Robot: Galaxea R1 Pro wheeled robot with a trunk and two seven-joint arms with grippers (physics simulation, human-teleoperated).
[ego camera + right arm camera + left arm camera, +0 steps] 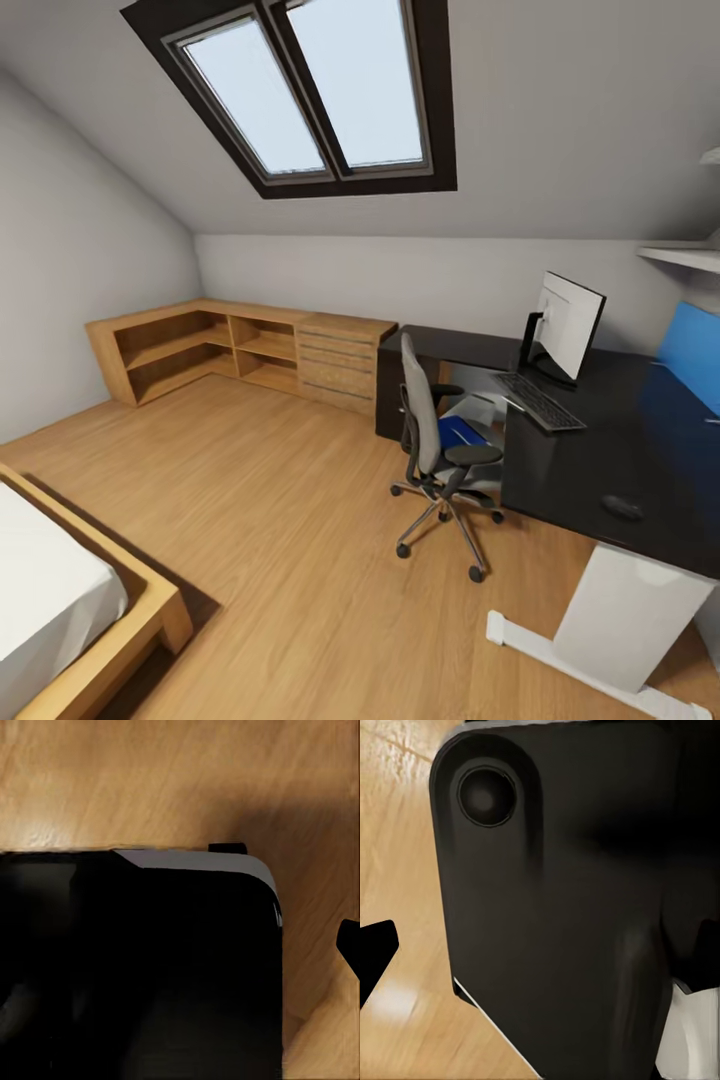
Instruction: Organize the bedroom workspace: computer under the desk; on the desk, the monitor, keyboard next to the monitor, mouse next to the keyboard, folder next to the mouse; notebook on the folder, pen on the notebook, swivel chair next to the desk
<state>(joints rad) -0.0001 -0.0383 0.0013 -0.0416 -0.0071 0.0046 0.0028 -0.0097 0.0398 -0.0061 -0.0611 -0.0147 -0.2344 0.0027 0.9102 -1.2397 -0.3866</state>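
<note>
While I face the room from the near floor, the desk (610,440) fills the right, its near edge above a white leg (625,610). The monitor (568,322) and keyboard (538,400) sit far on it, the mouse (622,506) near its front edge. The chair (432,440) stands at its left edge, folder (460,432) on the seat. Open wood floor (270,510) spreads left. I cannot tell whether my fingers are released or clenched.
</note>
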